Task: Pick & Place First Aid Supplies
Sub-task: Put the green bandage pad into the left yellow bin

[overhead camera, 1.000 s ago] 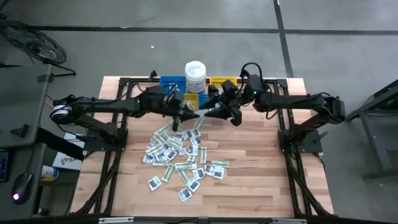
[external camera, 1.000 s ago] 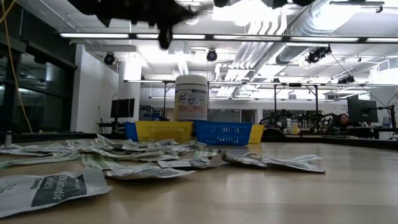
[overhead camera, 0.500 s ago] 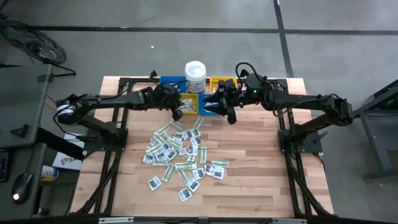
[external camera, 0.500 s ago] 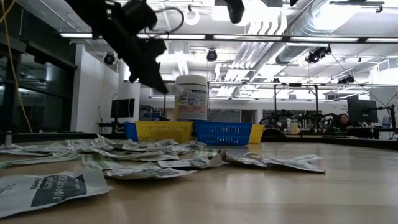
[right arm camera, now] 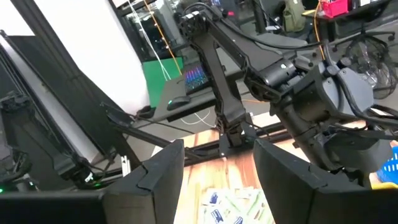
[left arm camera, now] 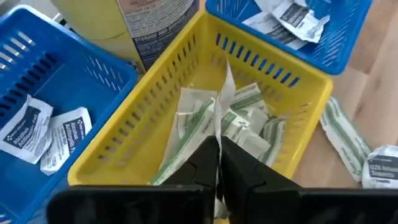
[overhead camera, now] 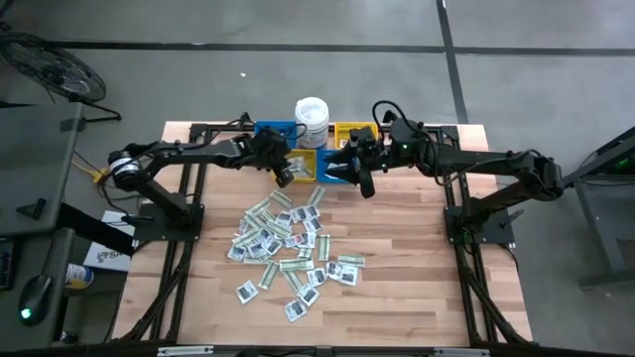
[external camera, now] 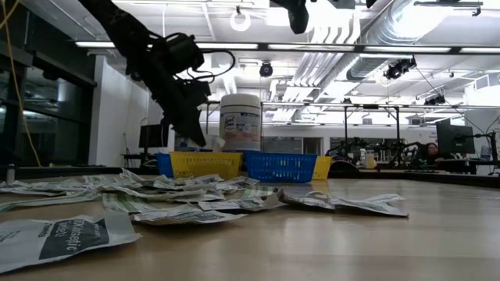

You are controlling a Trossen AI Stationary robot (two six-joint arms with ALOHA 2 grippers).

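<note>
I see the first aid supplies (overhead camera: 288, 248) scattered as a loose pile mid-table: flat paper packets, white squares with dark print mixed with longer green-and-white strips, lying flat and overlapping. One green-and-white strip (left arm camera: 219, 106) stands on edge above more strips inside the yellow bin (left arm camera: 118, 146). White square packets (left arm camera: 46, 127) lie in the blue bin (left arm camera: 37, 68); more in the second blue bin (left arm camera: 348, 34).

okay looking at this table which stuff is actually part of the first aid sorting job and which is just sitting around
Part of the job:
- loose packets
- green-and-white strip pinched in the left gripper
- yellow bin
- blue bins

Just sitting there:
- white lidded tub
</note>
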